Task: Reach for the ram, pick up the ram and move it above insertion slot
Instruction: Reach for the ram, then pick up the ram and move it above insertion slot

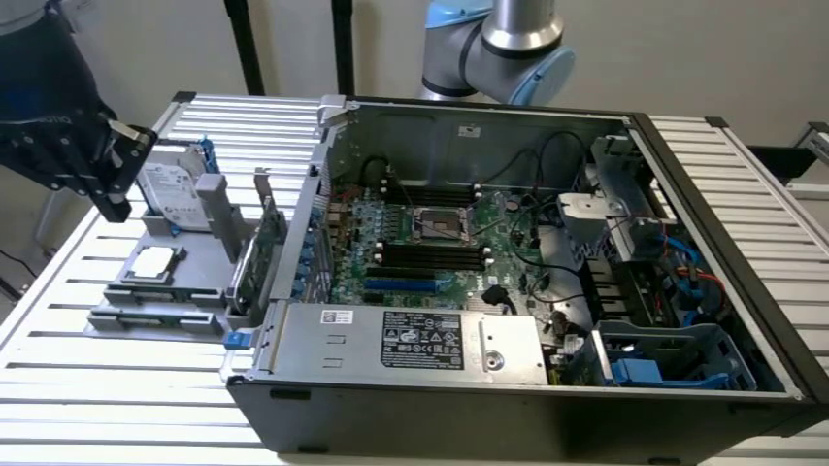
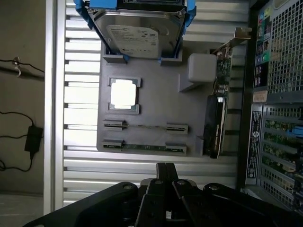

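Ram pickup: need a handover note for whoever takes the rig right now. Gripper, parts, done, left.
Gripper: shut, holding nothing, over the slatted table just off the grey tray's edge.
Ram: lying in its holders on the grey tray, on the side nearest the gripper, untouched.
Insertion slots: black, on the motherboard inside the open case.
Done: nothing yet, gripper is still well above the ram.
Left: reach down, grasp, lift, carry above a slot.

Hard drive (image 2: 137, 40) and processor (image 2: 124, 93) sit on grey tray (image 2: 158, 101).
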`<action>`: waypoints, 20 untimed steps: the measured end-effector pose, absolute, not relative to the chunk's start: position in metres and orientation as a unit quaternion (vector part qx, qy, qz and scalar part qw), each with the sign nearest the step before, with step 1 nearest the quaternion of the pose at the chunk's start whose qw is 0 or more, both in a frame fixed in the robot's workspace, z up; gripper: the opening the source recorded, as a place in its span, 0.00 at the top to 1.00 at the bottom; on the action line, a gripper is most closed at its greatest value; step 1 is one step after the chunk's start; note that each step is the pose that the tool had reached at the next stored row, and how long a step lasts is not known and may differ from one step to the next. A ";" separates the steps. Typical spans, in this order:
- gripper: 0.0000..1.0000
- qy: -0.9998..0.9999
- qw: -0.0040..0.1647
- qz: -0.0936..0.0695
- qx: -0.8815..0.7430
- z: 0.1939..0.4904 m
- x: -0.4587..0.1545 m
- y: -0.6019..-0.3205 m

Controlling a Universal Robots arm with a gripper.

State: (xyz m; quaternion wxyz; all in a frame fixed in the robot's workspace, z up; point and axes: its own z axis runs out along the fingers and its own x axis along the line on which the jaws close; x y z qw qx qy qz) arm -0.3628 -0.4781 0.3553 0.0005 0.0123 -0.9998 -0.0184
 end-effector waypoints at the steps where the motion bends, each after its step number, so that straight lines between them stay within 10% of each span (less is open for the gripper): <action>1: 0.89 -1.000 0.001 -0.018 0.012 0.355 -0.363 -0.478; 20: 0.89 -0.989 0.003 -0.018 0.144 0.353 -0.363 -0.479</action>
